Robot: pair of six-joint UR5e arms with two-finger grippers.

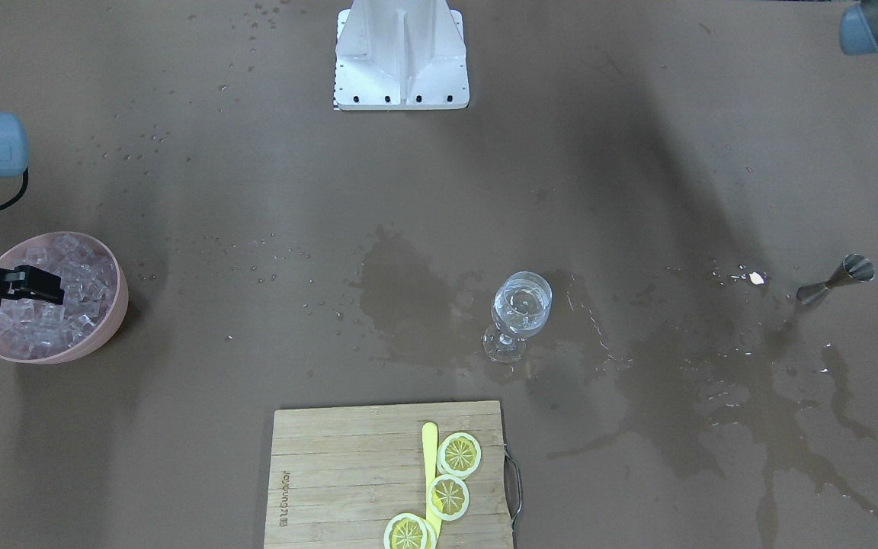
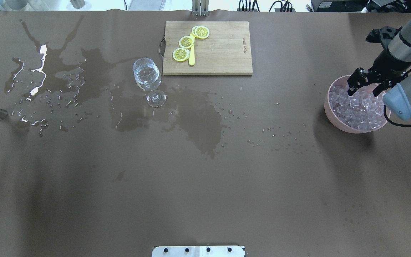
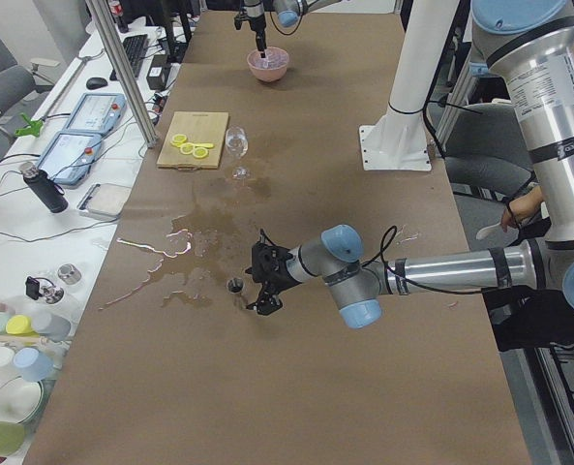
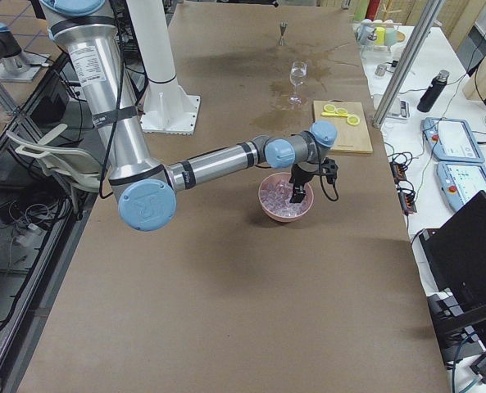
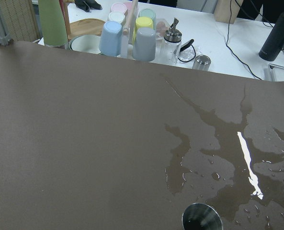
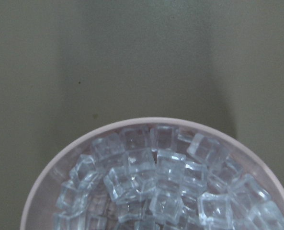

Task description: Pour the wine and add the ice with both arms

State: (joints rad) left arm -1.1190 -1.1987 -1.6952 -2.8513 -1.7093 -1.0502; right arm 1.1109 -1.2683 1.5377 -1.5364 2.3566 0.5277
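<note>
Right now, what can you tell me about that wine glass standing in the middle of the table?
The wine glass is clear and stemmed, glass by its look, with a rounded bowl, a thin stem and a round foot. It stands upright on the brown table cover, beside a dark wet patch. It is near the handle end of the wooden cutting board but apart from it. Some clear liquid sits in its bowl. Nothing else touches it.
</note>
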